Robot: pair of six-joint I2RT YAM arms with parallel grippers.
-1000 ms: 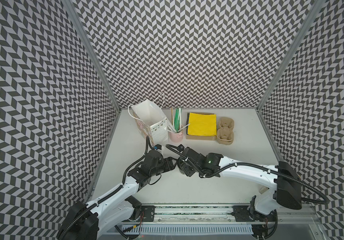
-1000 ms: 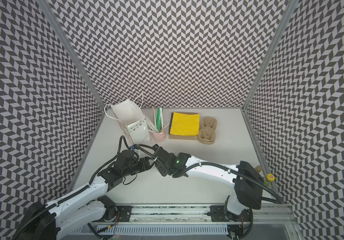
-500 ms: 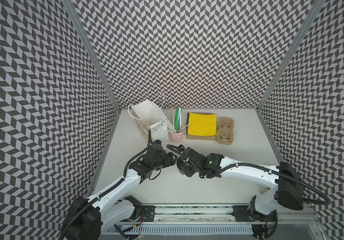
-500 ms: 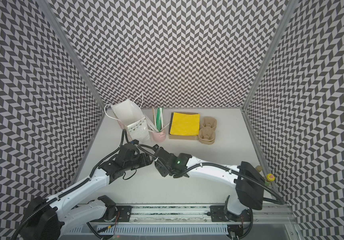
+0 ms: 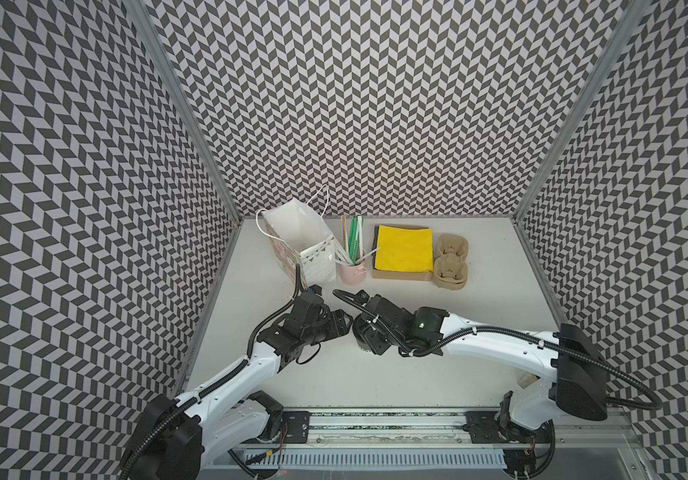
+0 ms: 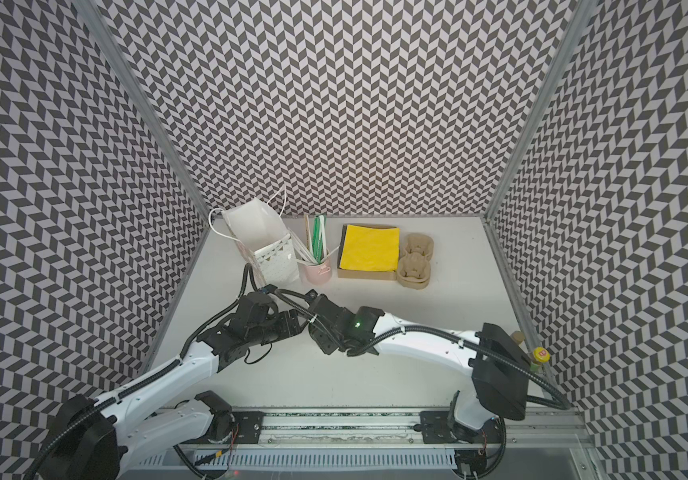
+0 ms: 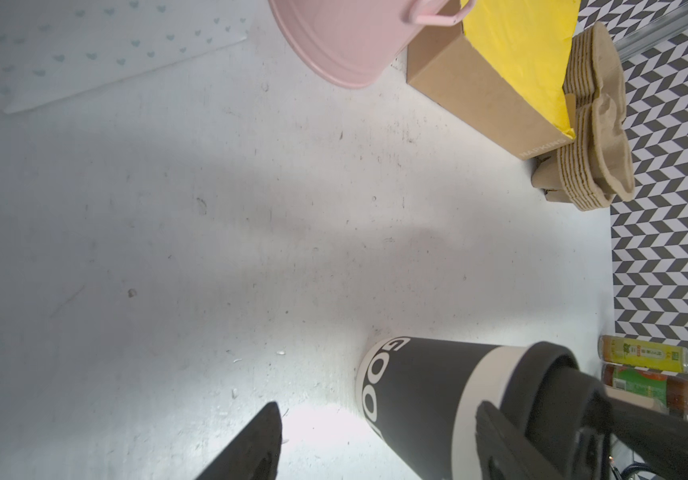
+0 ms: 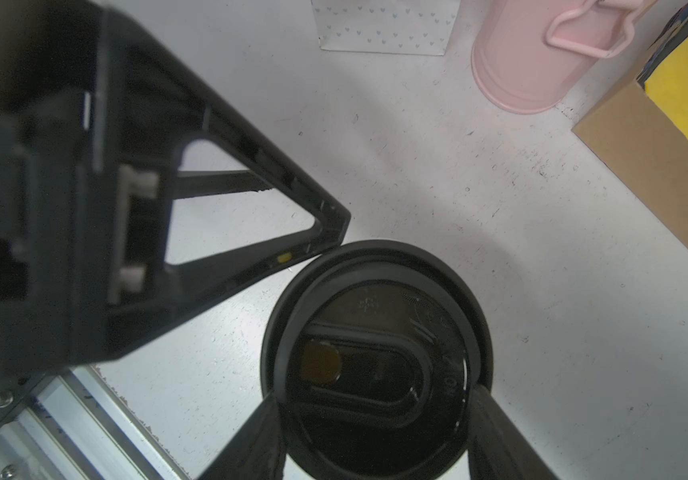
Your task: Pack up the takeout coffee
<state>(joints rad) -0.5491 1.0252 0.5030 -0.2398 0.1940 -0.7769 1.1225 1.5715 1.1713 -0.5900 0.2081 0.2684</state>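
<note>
White table, zigzag walls. Near the table's middle stands the black coffee cup, lid on. At the lid the right gripper pinches the cup. Just beside it the left gripper is spread wide.

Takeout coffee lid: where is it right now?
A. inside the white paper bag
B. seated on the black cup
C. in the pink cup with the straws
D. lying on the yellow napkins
B: the right wrist view looks straight down on the black lid closing the cup's mouth, and the left wrist view shows it capping the black cup from the side.
</note>
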